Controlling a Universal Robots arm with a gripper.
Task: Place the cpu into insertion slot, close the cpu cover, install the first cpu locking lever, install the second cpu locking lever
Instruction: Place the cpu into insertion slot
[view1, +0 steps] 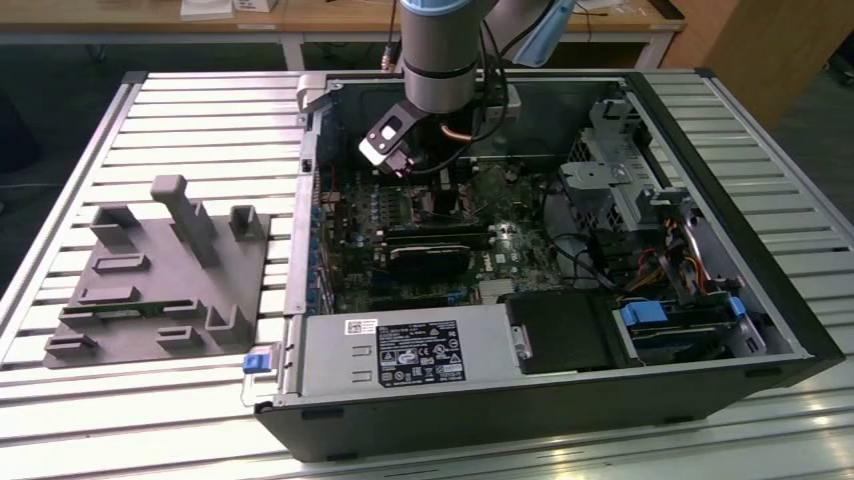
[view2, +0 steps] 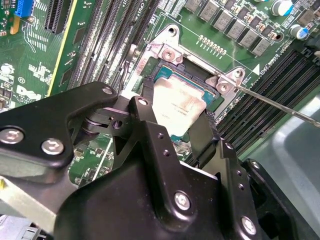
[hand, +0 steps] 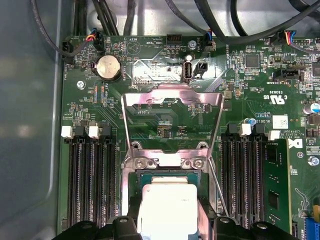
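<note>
We see the gripper (hand: 168, 217) clamped on the cpu (hand: 167, 202) at the insertion slot (hand: 165, 176). If the cpu goes down tilted or off-square, we risk damaging the slot.

A workshop-like lab: an opened computer case (view1: 534, 425) sits on a slatted aluminium bench (view1: 200, 115), wooden worktables (view1: 320, 18) behind.

The cpu (hand: 167, 210) sits over the insertion slot (view2: 186, 75), memory slots (hand: 92, 185) on 2 sides.
</note>
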